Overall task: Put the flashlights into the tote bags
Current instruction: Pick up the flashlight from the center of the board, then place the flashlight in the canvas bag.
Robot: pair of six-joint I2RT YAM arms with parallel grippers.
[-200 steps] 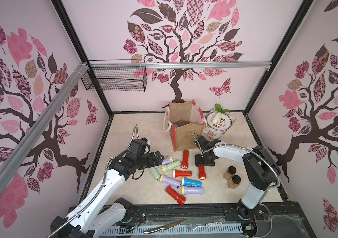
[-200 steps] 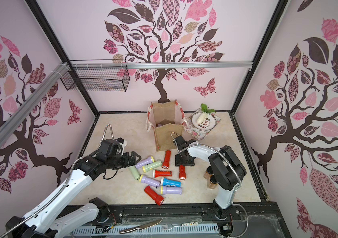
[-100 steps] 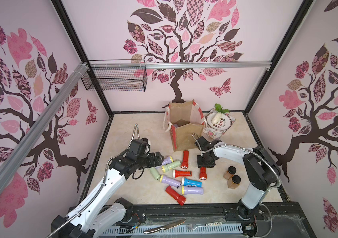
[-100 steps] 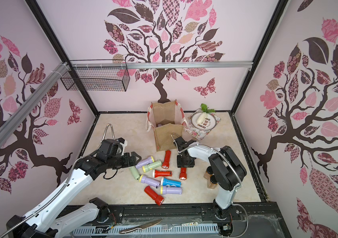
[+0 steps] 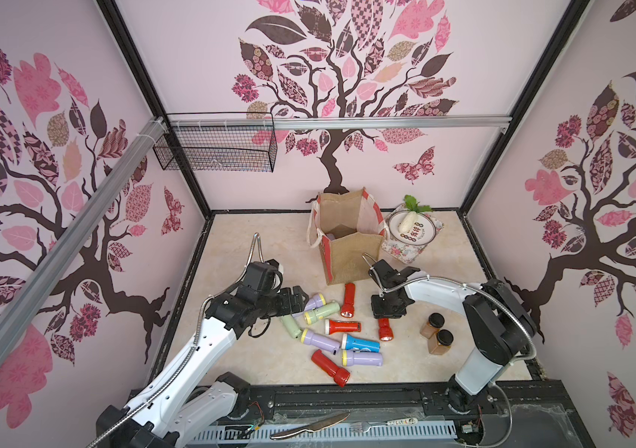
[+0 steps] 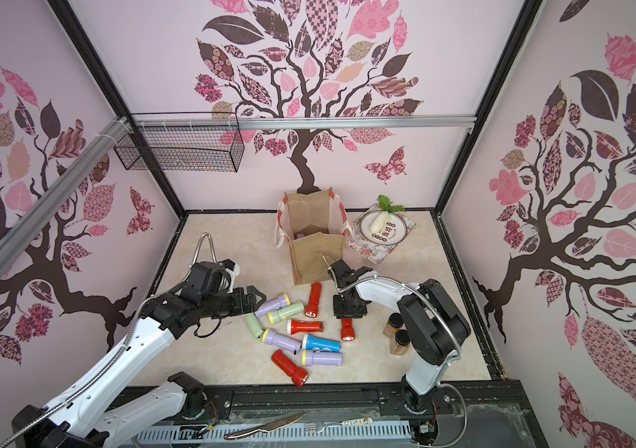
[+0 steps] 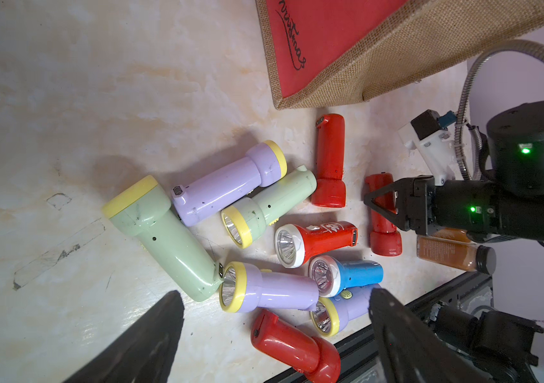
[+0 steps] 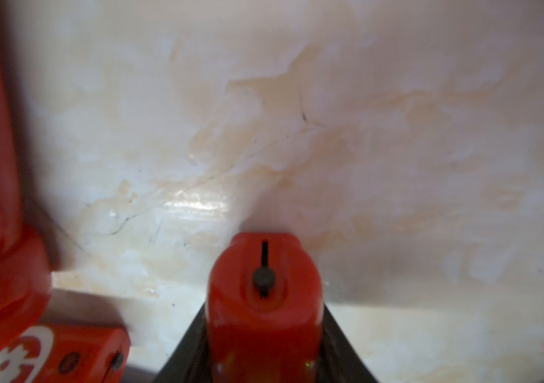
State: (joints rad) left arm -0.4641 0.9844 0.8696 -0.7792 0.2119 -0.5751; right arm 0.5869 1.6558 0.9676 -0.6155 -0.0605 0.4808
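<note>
Since a second ago my right pincer (image 5: 386,310) has drawn in from wide to snug around the small red plastic flashlight (image 5: 385,330), which has shifted a little to the right and toward the front on the pale marbled bench (image 5: 254,248). It lies flat just in front of the boxy brown burlap tote bag (image 5: 351,260). Its long axis runs from the bag toward the front rail, flared head and lens to the front, tail toward the bag. My wrist view shows that tail (image 8: 264,282) between my dark fingers (image 8: 187,351), which seem pressed on both flanks, so I count it gripped.

I judge the hold sits well back on the handle, so the head may sag. I should squeeze firmly, lift straight up, carry it above the bag's rim and release over the open mouth. A second red flashlight (image 5: 348,299) lies near on one side, two brown black-capped jars (image 5: 441,341) on the other, and I must not sweep them. My left pincer (image 5: 300,298) hangs wide open and empty at the pile's far edge.
</note>
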